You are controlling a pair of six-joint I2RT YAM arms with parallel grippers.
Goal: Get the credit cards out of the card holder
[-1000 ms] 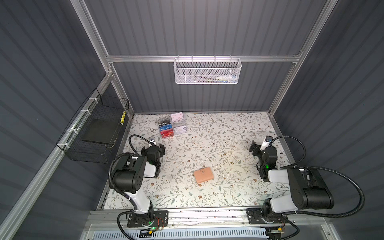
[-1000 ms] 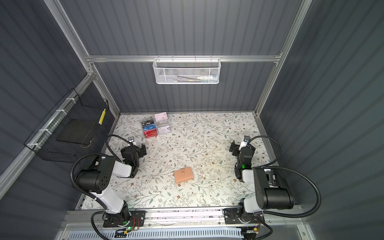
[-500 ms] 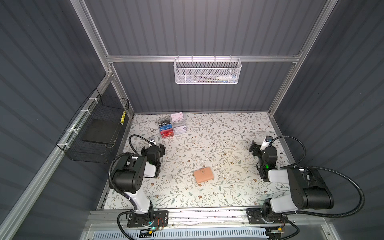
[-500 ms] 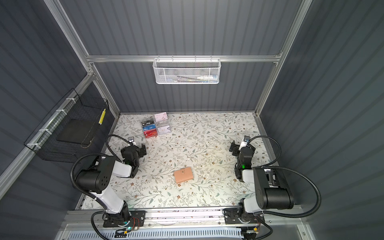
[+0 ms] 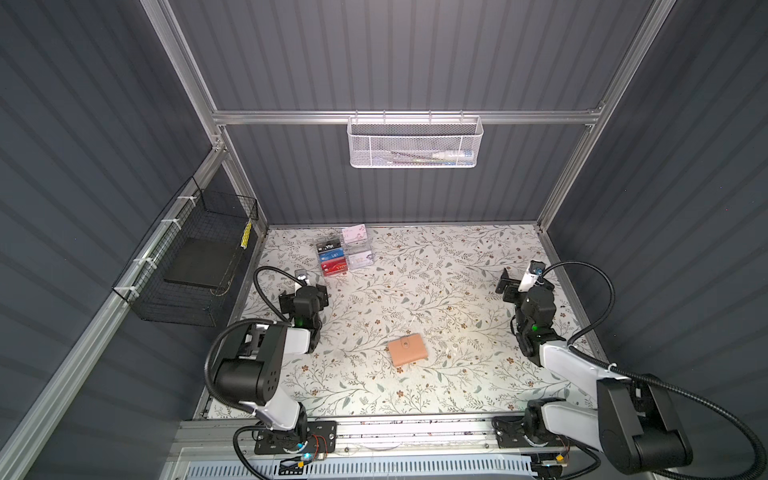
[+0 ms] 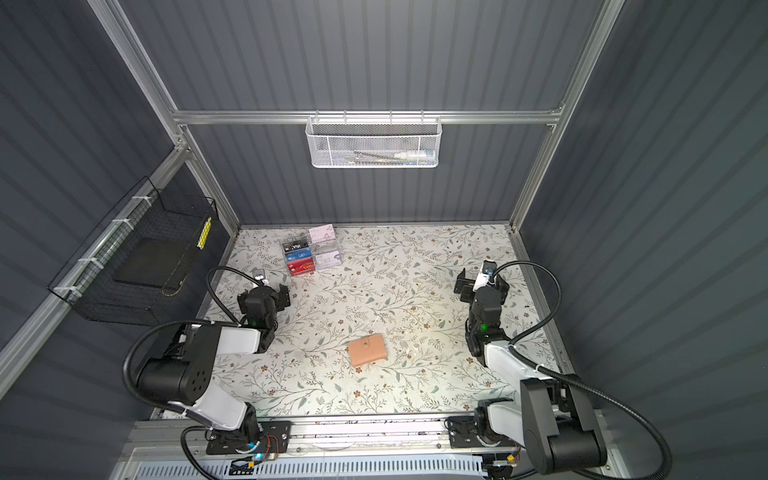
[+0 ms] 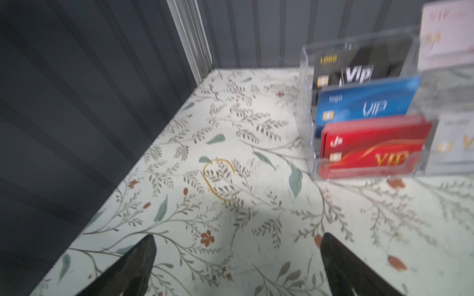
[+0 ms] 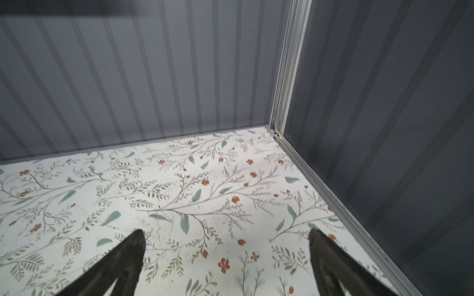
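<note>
Card holder (image 5: 407, 352) (image 6: 367, 349) lies closed and flat on the table (image 5: 457, 257), with its snap tab on top; whatever it holds is hidden. It sits between the two grippers, well apart from both. It is behind their fingertips, on the side of the arm bases, and neither gripper touches it.

The left gripper (image 5: 303, 289) (image 6: 266, 294) (image 7: 238, 238) is low over the table, jaws spread wide and empty. Only the floral surface shows between its fingers (image 7: 136, 264). Ahead of it and a little to its right, near but not touching, stands a clear rack (image 5: 345, 253) (image 7: 359, 51). The rack holds VIP cards (image 7: 372, 151) in tiers: red at the front, blue behind, black at the back. Pale cards fill the column beside them.

The right gripper (image 5: 525, 289) (image 6: 481, 289) (image 8: 227, 232) is released too, its jaws wide apart with nothing between them. It points at the enclosure's back corner, where only bare table lies ahead of its fingers (image 8: 120, 258).
</note>
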